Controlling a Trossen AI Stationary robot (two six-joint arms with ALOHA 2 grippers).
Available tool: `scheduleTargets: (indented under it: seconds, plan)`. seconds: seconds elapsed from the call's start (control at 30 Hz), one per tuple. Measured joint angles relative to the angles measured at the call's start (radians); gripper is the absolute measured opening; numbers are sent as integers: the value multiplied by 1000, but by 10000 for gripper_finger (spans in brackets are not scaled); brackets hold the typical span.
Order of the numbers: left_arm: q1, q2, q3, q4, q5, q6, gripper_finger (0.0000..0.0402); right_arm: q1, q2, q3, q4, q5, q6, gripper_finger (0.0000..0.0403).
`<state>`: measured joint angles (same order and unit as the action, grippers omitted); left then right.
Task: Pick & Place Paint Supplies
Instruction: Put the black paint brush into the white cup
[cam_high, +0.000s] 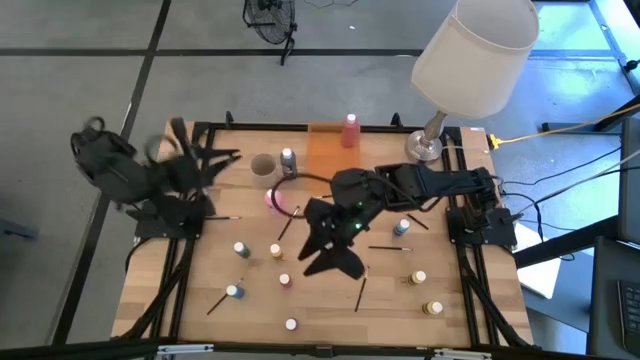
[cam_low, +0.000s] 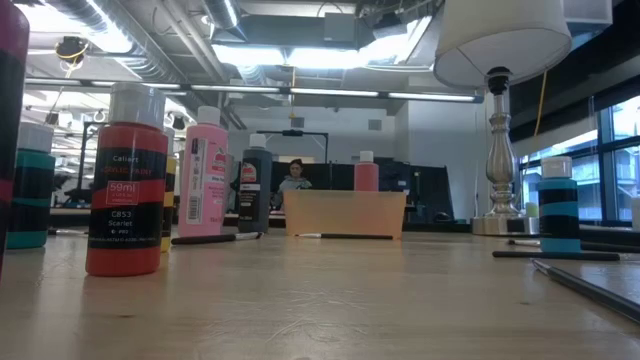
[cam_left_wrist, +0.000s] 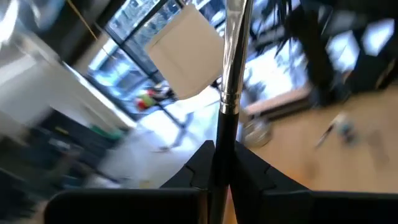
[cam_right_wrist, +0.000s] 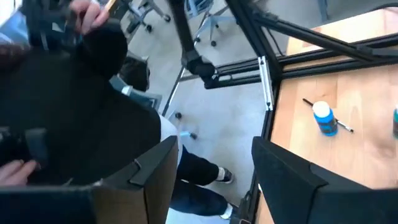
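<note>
In the left wrist view my left gripper (cam_left_wrist: 219, 163) is shut on a thin paintbrush (cam_left_wrist: 229, 93) with a dark handle and silver ferrule. In the high view it is a blur over the table's far left (cam_high: 212, 160). My right gripper (cam_right_wrist: 214, 155) hangs open above the table's middle (cam_high: 328, 255) with nothing between its fingers. Small white-capped paint pots (cam_high: 241, 248) and loose brushes (cam_high: 360, 290) lie scattered on the wood. A pink bottle (cam_high: 350, 130) stands at the orange tray (cam_high: 322, 150), and a dark bottle (cam_high: 289, 160) stands beside the grey cup (cam_high: 263, 167). My left gripper pinches the brush's dark handle (cam_left_wrist: 222, 144) between its two fingers, a little behind the silver ferrule. The fingers are about level and point toward the table's right side. The brush stands up across them and is lifted clear of the table.
A lamp (cam_high: 470, 55) with a white shade stands at the far right corner on its metal base (cam_high: 425, 148). Close to the low camera stand a red bottle (cam_low: 125, 180), a pink bottle (cam_low: 203, 180) and a teal pot (cam_low: 558, 205). A person in dark clothes (cam_right_wrist: 74, 118) is beyond the table's near edge.
</note>
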<state>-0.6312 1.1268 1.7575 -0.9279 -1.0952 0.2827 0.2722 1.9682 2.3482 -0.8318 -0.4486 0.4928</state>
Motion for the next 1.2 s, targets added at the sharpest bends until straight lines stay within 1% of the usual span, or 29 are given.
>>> scheduleTargets:
  seconds: [0.07, 0.17, 0.3, 0.37, 0.43, 0.63, 0.73, 0.83, 1.0, 1.1, 1.2]
  plan:
    - [0, -45, -16, 4, 29, -77, 22, 8, 0, 0, 0, 4, -11, 209]
    - [0, -110, -60, 12, 37, -145, 22, 14, -1, 0, -12, 36, -24, 208]
    - [0, -201, -180, 88, 41, -215, 22, 17, -1, 0, -74, 104, -56, 208]
    - [0, -250, -272, 175, 42, -226, 22, 17, -1, 0, -108, 138, -71, 208]
    - [0, -299, -379, 296, 42, -224, 22, 16, -1, 0, -136, 142, -89, 208]
    - [26, -442, -704, 690, 47, -131, 22, 17, -1, 0, -179, 141, -158, 207]
    - [74, -518, -830, 855, 94, -123, 22, 13, -1, 0, -179, 134, -174, 207]
    - [144, -593, -929, 967, 168, -121, 22, 1, -4, 0, -199, 131, -199, 207]
    - [282, -705, -1036, 980, 265, -141, 22, -23, -7, 1, -228, 132, -232, 206]
    - [372, -742, -1077, 977, 360, -149, 22, -43, -7, 1, -227, 124, -232, 206]
    - [454, -756, -1103, 969, 422, -166, 22, -72, -11, 1, -228, 116, -233, 206]
